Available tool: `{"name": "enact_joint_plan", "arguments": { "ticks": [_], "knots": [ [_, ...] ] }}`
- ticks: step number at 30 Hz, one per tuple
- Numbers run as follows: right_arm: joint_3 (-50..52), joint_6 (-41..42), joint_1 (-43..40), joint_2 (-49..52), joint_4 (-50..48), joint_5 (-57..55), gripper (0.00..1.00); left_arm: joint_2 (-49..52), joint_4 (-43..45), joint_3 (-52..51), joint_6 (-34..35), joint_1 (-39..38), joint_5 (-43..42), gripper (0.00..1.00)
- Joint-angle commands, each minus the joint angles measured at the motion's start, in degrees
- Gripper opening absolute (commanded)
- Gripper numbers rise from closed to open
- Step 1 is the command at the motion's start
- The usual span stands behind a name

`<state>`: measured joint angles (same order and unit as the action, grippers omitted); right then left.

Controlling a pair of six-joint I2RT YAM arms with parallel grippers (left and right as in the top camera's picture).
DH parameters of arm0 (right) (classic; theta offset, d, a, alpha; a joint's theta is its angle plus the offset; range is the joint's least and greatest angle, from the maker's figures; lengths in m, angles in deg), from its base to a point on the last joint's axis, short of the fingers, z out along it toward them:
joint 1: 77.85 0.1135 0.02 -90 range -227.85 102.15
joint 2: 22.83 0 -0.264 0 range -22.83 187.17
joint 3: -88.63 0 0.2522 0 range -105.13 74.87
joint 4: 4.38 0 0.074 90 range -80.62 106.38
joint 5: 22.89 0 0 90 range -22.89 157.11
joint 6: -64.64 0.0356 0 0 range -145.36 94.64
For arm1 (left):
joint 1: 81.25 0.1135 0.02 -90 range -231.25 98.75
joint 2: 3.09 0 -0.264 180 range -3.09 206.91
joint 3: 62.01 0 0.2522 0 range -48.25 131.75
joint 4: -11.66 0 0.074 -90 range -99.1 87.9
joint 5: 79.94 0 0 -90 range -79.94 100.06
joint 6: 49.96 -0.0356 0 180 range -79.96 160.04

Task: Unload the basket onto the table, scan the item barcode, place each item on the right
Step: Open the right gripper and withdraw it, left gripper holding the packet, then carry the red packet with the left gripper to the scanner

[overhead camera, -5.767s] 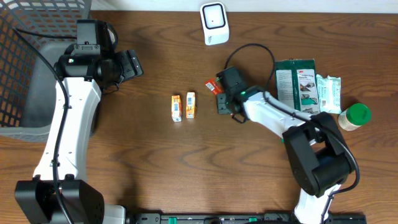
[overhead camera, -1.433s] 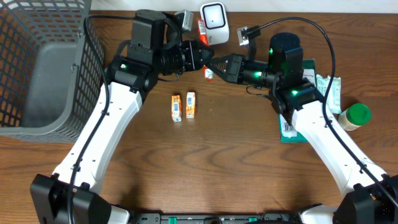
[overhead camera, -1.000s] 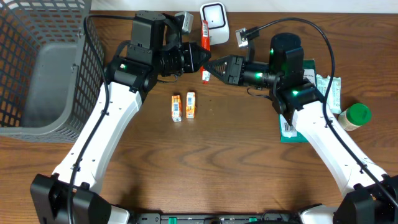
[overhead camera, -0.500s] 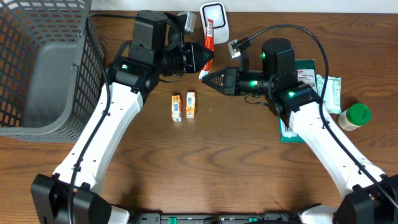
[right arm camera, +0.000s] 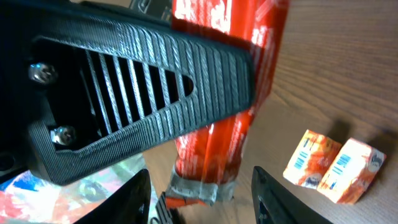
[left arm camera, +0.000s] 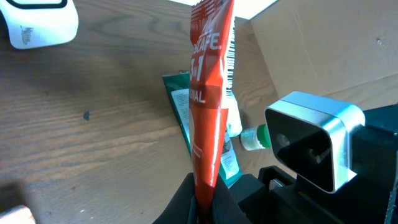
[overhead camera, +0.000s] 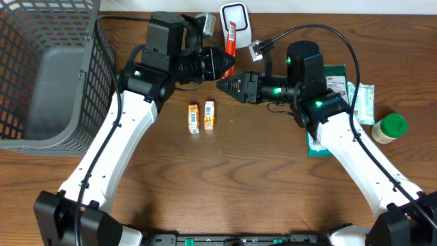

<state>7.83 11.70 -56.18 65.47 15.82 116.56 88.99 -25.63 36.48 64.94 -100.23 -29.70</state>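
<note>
Left gripper (overhead camera: 229, 66) clamps the lower end of a slim red plastic sachet (overhead camera: 232, 34), holding it in front of the white box-shaped barcode scanner (overhead camera: 243, 19). Right gripper (overhead camera: 222, 85), jaws parted, sits just beside the sachet's tail. The crowded grippers could bump, twisting the limp sachet's barcode away from the scanner.

red sachet (left arm camera: 208, 106) base hidden inside left tool (left arm camera: 204, 198), white scanner (left arm camera: 37, 28) cut by top edge
</note>
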Motion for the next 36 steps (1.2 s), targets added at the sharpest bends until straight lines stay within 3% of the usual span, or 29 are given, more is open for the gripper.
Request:
{"name": "enact_joint_plan", "arguments": {
  "ticks": [1,5,8,10,13,20,21,24,26,27,29,32,33,36],
  "knots": [
    [-0.74,-0.94,0.31,-1.18,-0.44,0.11,0.44,-0.42,0.13,-0.02,3.19,0.00,-0.72,0.08],
    [-0.74,-0.94,0.31,-1.18,-0.39,0.13,0.16,-0.42,0.11,-0.02,3.34,0.00,-0.74,0.08],
    [-0.74,-0.94,0.28,-1.18,-0.42,0.11,0.01,-0.42,0.09,-0.02,3.48,0.00,-0.74,0.08],
    [-0.74,-0.94,0.28,-1.18,-0.66,0.11,0.01,-0.42,0.07,-0.02,3.50,-0.02,-0.74,0.11],
    [-0.74,-0.92,0.28,-1.18,-2.16,0.11,0.01,-0.42,-0.13,-0.02,3.48,-0.11,-0.74,0.27],
    [-0.76,-0.68,0.28,-1.18,-4.09,0.09,0.01,-0.42,-2.16,-0.02,3.26,-0.13,-0.74,0.29],
    [-0.76,-0.68,0.28,-1.18,-4.09,0.11,0.01,-0.42,-2.29,-0.02,3.23,-0.13,-0.74,0.29],
    [-0.76,-0.68,0.28,-1.18,-4.11,0.09,0.01,-0.42,-2.23,-0.02,3.26,-0.13,-0.74,0.12],
    [-0.76,-0.68,0.28,-1.18,-4.11,0.07,0.01,-0.42,-2.25,-0.02,3.26,-0.13,-0.74,0.07],
    [-0.76,-0.70,0.28,-1.18,-4.11,0.00,0.03,-0.42,-2.25,-0.02,3.26,-0.13,-0.74,0.08],
    [-0.76,-0.72,0.24,-1.18,-4.11,-0.15,0.17,-0.42,-2.25,-0.02,3.17,-0.11,-0.72,0.07],
    [-0.76,-0.74,0.00,-1.18,-3.80,-0.09,0.50,-0.42,-2.27,-0.02,-0.09,-0.11,-0.68,0.07],
    [-0.76,-0.74,-0.13,-1.18,-3.41,-0.04,0.56,-0.42,-2.40,-0.02,-0.87,-0.11,-0.61,0.08],
    [-0.76,-1.03,-1.42,-1.20,-2.32,0.52,0.61,-0.42,-3.63,-0.02,-2.05,-0.07,1.27,0.07]
  ]
}}
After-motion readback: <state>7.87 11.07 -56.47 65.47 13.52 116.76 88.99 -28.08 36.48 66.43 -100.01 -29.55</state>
